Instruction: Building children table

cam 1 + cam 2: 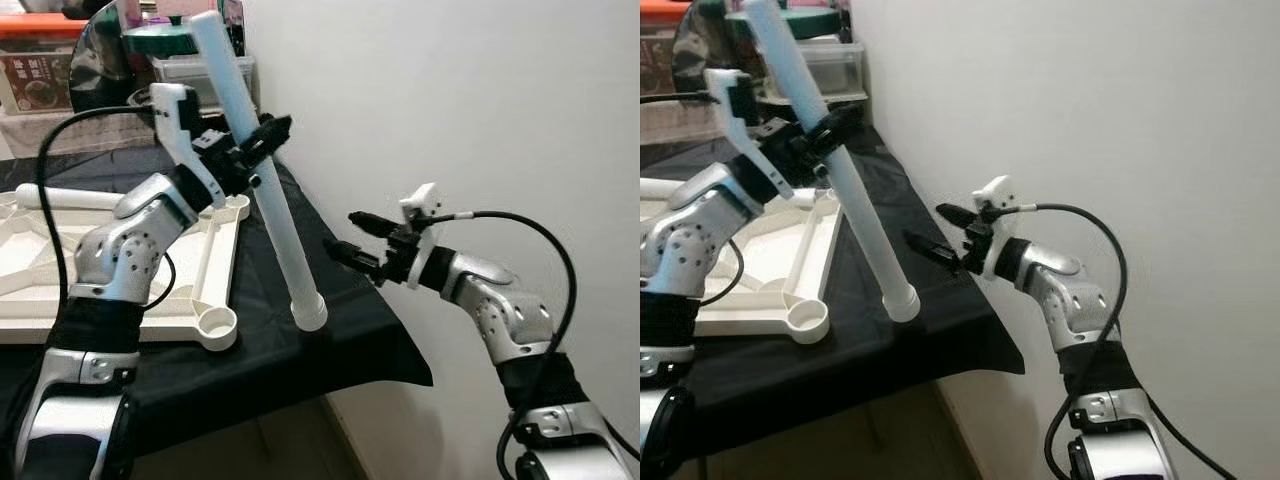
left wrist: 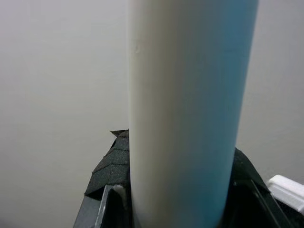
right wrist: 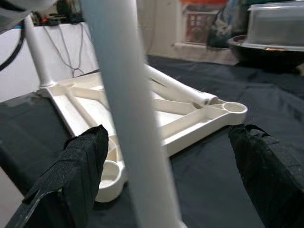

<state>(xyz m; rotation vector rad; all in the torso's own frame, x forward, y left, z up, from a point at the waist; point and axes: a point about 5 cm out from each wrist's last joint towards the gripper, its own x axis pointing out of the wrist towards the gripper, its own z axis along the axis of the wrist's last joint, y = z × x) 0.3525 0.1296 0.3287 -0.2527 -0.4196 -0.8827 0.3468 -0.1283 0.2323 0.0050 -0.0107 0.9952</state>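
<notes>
Now | left hand (image 1: 262, 140) clamps long white plastic table leg (image 1: 262, 185), foot above desk (image 1: 380, 340) right edge | right hand (image 1: 352, 238) wide open beside it | steer foot into white tabletop's corner socket (image 1: 217, 323).

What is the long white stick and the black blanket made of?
The long white table leg looks like smooth, slightly shiny plastic, a hollow tube with a collar at its end. The black cloth looks like soft matte fabric: it drapes and folds over the edge.
</notes>
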